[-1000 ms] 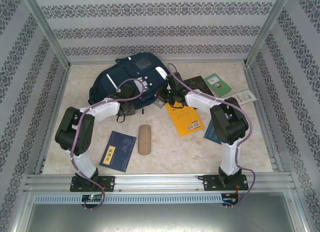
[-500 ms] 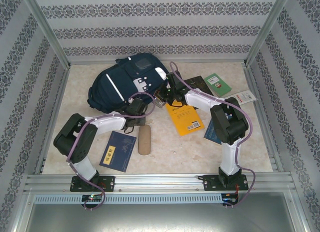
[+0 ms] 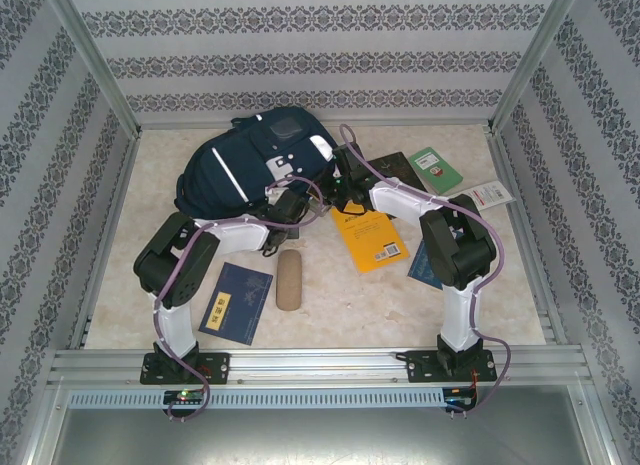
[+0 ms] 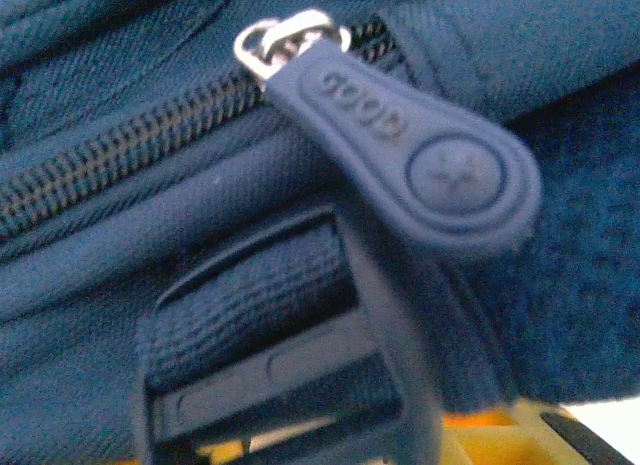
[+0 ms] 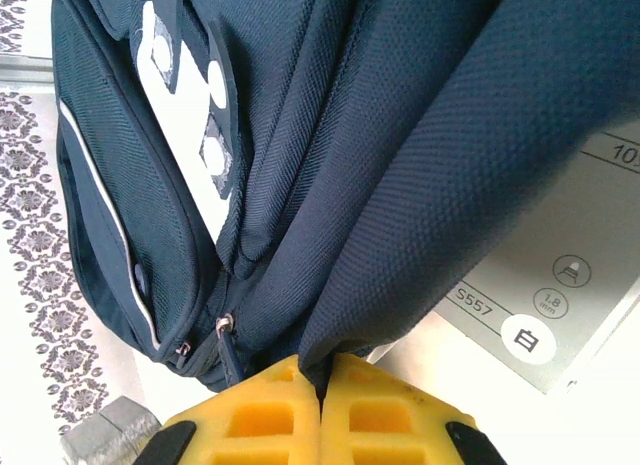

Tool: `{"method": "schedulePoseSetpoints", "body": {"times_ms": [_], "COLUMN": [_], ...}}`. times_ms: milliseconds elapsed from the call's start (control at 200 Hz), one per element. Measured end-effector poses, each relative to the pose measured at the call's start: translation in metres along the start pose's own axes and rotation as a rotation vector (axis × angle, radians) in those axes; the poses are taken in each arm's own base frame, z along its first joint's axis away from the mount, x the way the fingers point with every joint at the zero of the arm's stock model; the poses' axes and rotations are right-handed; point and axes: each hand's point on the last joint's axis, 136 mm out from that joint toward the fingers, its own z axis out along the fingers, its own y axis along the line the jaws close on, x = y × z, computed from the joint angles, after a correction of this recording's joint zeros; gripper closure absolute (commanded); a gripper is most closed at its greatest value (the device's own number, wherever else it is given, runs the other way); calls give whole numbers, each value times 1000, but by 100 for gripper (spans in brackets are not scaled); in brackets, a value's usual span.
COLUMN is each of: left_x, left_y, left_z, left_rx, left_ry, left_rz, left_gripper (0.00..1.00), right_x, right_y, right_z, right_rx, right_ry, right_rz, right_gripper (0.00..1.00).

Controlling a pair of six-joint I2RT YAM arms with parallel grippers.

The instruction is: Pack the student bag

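Note:
The student bag (image 3: 245, 165), navy with a thin white stripe, lies at the back of the table. My right gripper (image 3: 340, 190) is at its right end, and its yellow pads (image 5: 270, 405) are shut on a fold of the bag's fabric (image 5: 420, 185). My left gripper (image 3: 290, 207) is pressed up to the bag's near right edge. In the left wrist view a closed zipper with a rubber pull tab (image 4: 420, 155) and a strap buckle (image 4: 290, 355) sit right in front of it. Only slivers of yellow pad (image 4: 510, 435) show, but the jaws stand partly open.
An orange book (image 3: 370, 237) lies under the right arm, a blue book (image 3: 236, 302) and a tan pencil case (image 3: 289, 279) lie near the front. A green book (image 3: 435, 169), a dark book (image 3: 395, 170) and a white box (image 5: 560, 305) lie at the right.
My left arm has swung right and forward, bringing its gripper from beside the pencil case up to the bag's near right edge. The right gripper has stayed clamped on the fabric.

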Motion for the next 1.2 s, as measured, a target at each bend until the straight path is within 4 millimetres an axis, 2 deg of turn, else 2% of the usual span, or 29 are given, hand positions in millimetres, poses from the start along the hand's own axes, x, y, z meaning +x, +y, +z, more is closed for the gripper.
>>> {"method": "schedulePoseSetpoints", "body": {"times_ms": [115,175,220,475,610,864,1134,1199], "left_x": [-1,-4,-5,-8,-10,-23,-25,-24], "left_y": [1,0,1,3,10,50,94,112], "left_z": [11,11,13,13,2,-34,-46,-49], "left_rx": [-30,-32,-43,-60,-63,-61,-33,-60], "left_ry": [0,-7,-9,-15,-14,-18,27,39], "left_rz": [-12,-17,-23,-20,-23,-89,-164,-180], "left_gripper": [72,90,100,100,100,100,100,100], "right_x": [0,0,0,-2,-7,-21,-37,-45], "right_y": [-2,-2,-2,-3,-5,-7,-5,-7], "right_z": [1,1,1,0,-3,-13,-28,-32], "right_rx": [4,4,4,2,-6,-10,-37,-26], "right_ry": [1,1,1,3,13,17,20,7], "right_rz": [1,2,1,6,7,-22,-46,-52], "right_gripper": [100,100,100,100,100,100,100,100]}}
